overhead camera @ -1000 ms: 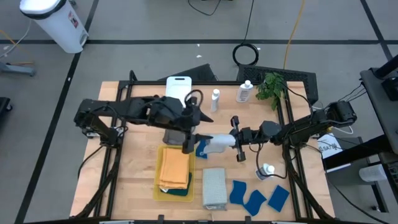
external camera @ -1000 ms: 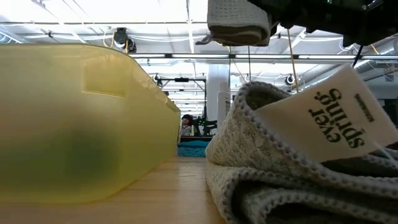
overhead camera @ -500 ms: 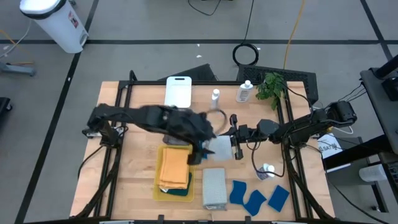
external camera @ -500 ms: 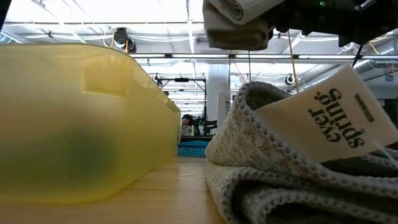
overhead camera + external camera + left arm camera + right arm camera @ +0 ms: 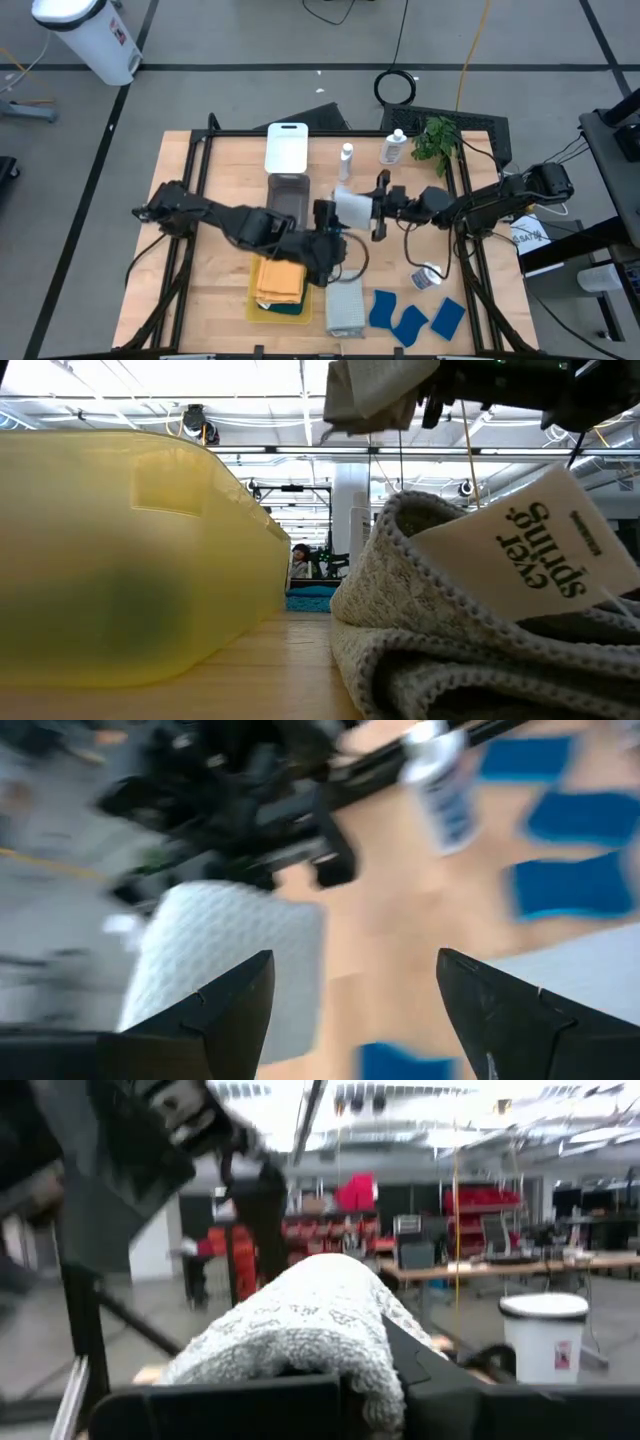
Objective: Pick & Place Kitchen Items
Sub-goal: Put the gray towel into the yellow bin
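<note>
A pale grey cloth (image 5: 352,208) is pinched by the right claw (image 5: 373,211) above the table (image 5: 222,180) centre. At its 7 o'clock, the left claw (image 5: 335,263) is spread.

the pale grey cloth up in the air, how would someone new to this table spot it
In the high view, start at the grey tray near the middle of the wooden table and look just to its right. There the right tool holds a folded pale grey cloth above the table. The other pale grey cloth lies flat on the table; this one alone is held aloft.
</note>
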